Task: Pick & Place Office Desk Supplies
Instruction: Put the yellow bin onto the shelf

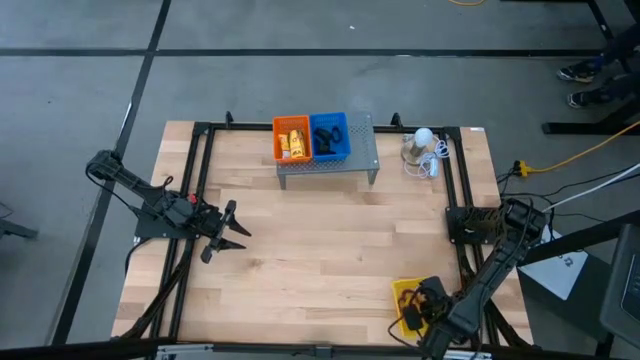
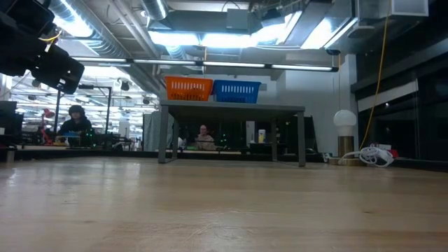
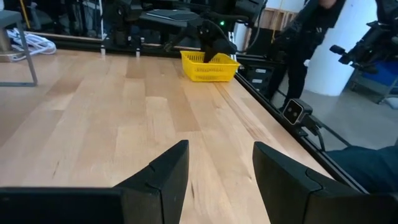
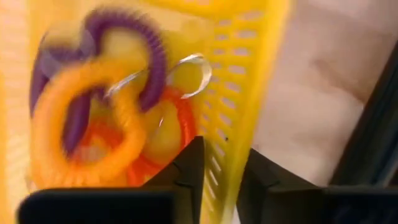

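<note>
A yellow basket [image 1: 404,293] [image 3: 208,67] stands at the table's near right corner. It holds thin coiled loops: a purple loop [image 4: 152,56], an orange loop [image 4: 74,124] and a red loop [image 4: 180,124]. My right gripper [image 1: 427,300] [image 4: 222,155] hangs over this basket pointing down, its fingers a narrow gap apart above the basket's side wall [image 4: 249,74]. My left gripper [image 1: 232,232] [image 3: 221,149] waits open over bare wood at the table's left. An orange basket [image 1: 291,139] with yellow-orange packets and a blue basket [image 1: 330,136] with black pieces sit on the shelf.
The grey perforated shelf [image 1: 330,165] [image 2: 231,107] stands at the far edge on legs. A white bulb [image 1: 424,138] [image 2: 344,119] with its cord lies to the shelf's right. A black frame rail [image 1: 455,200] runs along the table's sides. People sit in the room behind the table.
</note>
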